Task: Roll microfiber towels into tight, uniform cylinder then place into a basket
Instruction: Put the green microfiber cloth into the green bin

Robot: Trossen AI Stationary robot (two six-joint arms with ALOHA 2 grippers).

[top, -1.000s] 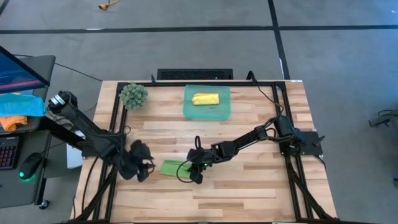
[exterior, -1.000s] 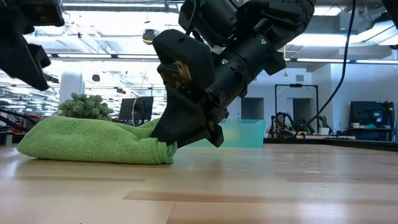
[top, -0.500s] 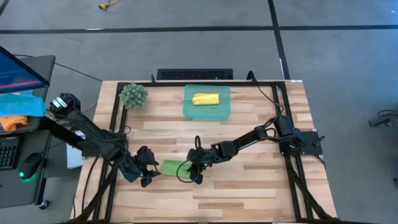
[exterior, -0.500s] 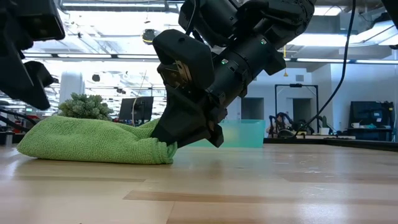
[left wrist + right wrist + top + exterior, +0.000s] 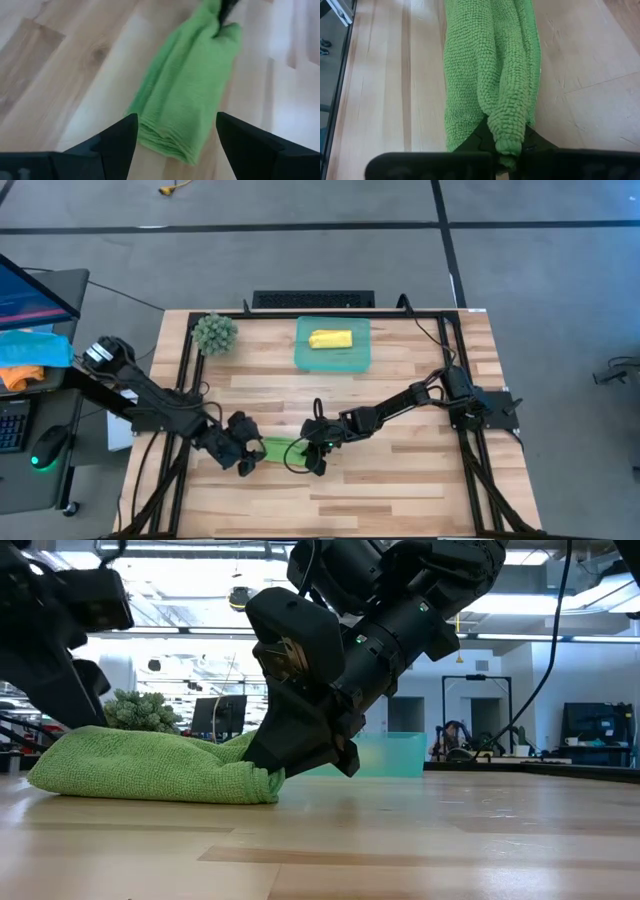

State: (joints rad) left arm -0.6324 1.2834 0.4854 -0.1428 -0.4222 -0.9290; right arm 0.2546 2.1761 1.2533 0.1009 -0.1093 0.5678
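The light green microfiber towel (image 5: 276, 448) lies on the wood as a loose roll, running left to right, in the near middle of the table. My right gripper (image 5: 304, 448) is shut on its right end. My left gripper (image 5: 248, 456) is open at the roll's left end; in the left wrist view its fingers stand on either side of that end (image 5: 167, 145), and no touch shows. The yellow towel (image 5: 330, 339), rolled, lies inside the teal basket (image 5: 303, 358) at the far middle. My right gripper pinches a bunched fold at the towel's right end (image 5: 507, 135) between its two fingers. It comes slanting down from the table's right side, in line with the roll. The towel lies slack along the table, with only that end raised a little (image 5: 262, 776).
A fuzzy green ball (image 5: 214, 332) stands at the far left corner. Black frame rails (image 5: 182, 380) run along the table's left and right edges. Blue and orange cloths (image 5: 30, 352) lie on a stand left of the table. Bare wood shows in front of the towel.
My left gripper has come down and gone toward the table's right edge, up to the green towel's left end. The towel and my right gripper have kept still.
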